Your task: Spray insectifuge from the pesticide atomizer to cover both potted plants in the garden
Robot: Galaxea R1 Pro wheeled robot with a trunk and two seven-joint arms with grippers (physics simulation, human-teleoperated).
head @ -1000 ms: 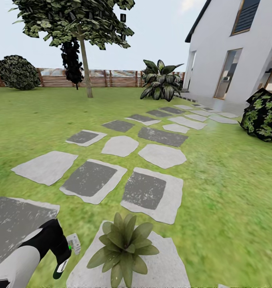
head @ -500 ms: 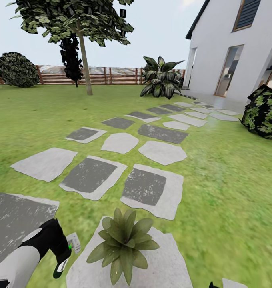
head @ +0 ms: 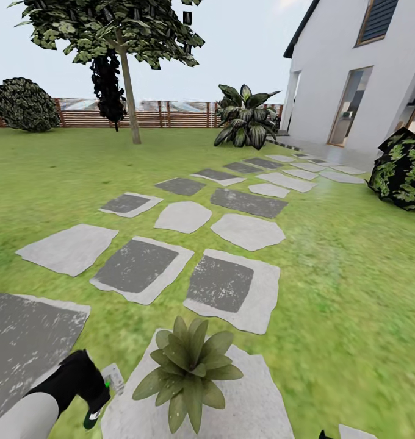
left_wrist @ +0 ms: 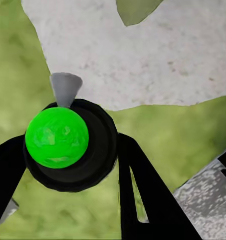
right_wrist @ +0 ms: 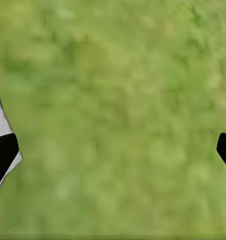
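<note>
Head view: left tool [head: 102, 396] low at the near left, just beside the potted plant [head: 188, 373]. Sits in the middle of a pale stepping stone [head: 256, 402], that plant, with its pointed leaves reaching toward the stone's left edge. Another leafy plant stands far back near the house corner; only this one is close. Cannot tell where the other potted plant is. Beyond it, more stones across the lawn [head: 354, 292] toward the white house [head: 329, 79], and a wooden fence [head: 165, 117] far back.

Left wrist view: clamped shut on the pesticide atomizer [left_wrist: 57, 137], one black finger touching each side of its round dark body. Looks down on a bright green top and a small grey nozzle [left_wrist: 66, 89]. Points toward the stone's edge, with a leaf tip [left_wrist: 135, 10] farther on. Probably held this way so the spray can land on the leaves.

Right wrist view: right tool [right_wrist: 113, 145] spread wide apart, holding nothing, over plain grass. Likely kept off to the side, out of the spray's way.

Seems close enough to start spraying this plant. May need aiming a bit higher, so as to wet leaves and not stone.
</note>
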